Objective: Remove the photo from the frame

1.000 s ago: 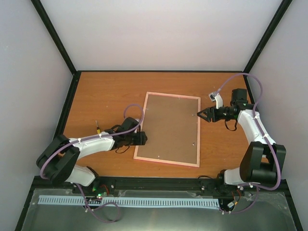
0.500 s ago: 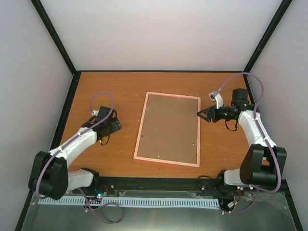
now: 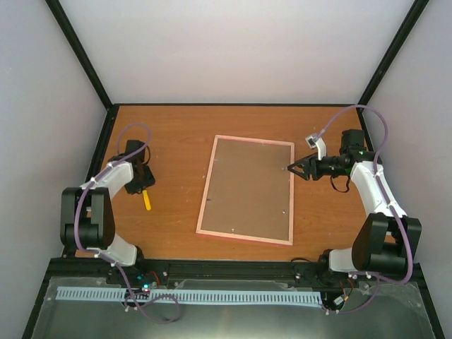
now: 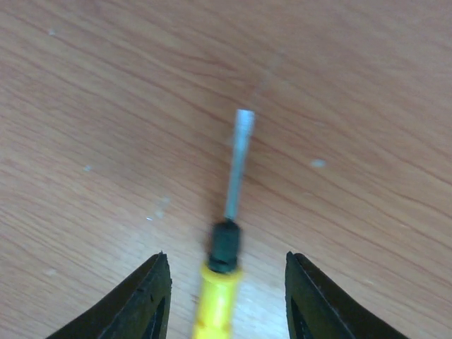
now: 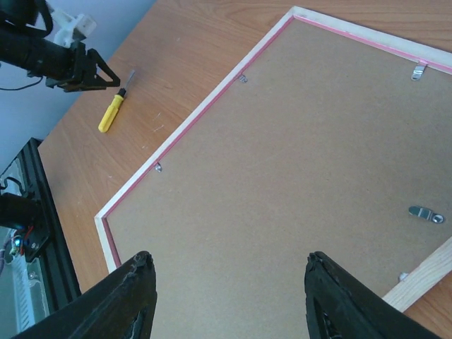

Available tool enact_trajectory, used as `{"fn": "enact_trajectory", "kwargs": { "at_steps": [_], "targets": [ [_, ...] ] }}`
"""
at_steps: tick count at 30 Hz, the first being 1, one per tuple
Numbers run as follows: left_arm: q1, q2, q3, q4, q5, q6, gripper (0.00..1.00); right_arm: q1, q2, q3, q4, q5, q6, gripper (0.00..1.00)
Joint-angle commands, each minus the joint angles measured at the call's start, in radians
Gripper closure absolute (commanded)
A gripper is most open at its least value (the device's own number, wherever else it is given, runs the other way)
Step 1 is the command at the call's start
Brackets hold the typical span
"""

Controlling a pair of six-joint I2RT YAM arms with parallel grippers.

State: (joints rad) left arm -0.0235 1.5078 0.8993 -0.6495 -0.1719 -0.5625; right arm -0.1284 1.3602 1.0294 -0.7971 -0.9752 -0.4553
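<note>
Swung to nine o'clock, my left jaws gape astride yellow-handled steel screwdriver point(image 4: 224, 247), probably for metal clips point(image 5: 426, 213) on face-down pink-bordered frame point(image 5: 199, 113); right jaws apart.

Room beside the frame
Open bench point(image 3: 176, 141) left of the frame point(image 3: 207, 185); only the screwdriver point(image 3: 147, 200) lies there, by my left jaws.

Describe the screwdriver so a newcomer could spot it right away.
On the wooden table, look left of the large pink-edged frame lying back-up in the middle. Near the table's left side, just by the left gripper, lies a small screwdriver. Its yellow handle, black collar and thin metal shaft make it the only yellow item there.
</note>
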Motion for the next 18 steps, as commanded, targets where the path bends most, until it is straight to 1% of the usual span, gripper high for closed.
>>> {"fn": "enact_trajectory", "kwargs": {
  "at_steps": [1,5,9,13,18],
  "targets": [
    [0.060,0.043,0.049,-0.045,0.038,0.144,0.55,0.002,0.033,0.043,-0.045,-0.046,-0.043,0.45],
    [0.083,0.092,0.067,-0.036,0.114,0.145,0.53,0.001,0.019,0.034,-0.056,-0.064,-0.046,0.45],
    [0.083,0.114,0.057,-0.006,0.144,0.128,0.58,0.001,0.005,0.035,-0.046,-0.066,-0.038,0.44],
    [0.083,0.136,0.049,-0.008,0.101,0.107,0.61,0.002,0.007,0.036,-0.061,-0.072,-0.048,0.44],
    [0.083,0.119,0.020,-0.012,0.087,0.095,0.62,0.002,0.006,0.040,-0.069,-0.079,-0.058,0.44]
  ]
}}
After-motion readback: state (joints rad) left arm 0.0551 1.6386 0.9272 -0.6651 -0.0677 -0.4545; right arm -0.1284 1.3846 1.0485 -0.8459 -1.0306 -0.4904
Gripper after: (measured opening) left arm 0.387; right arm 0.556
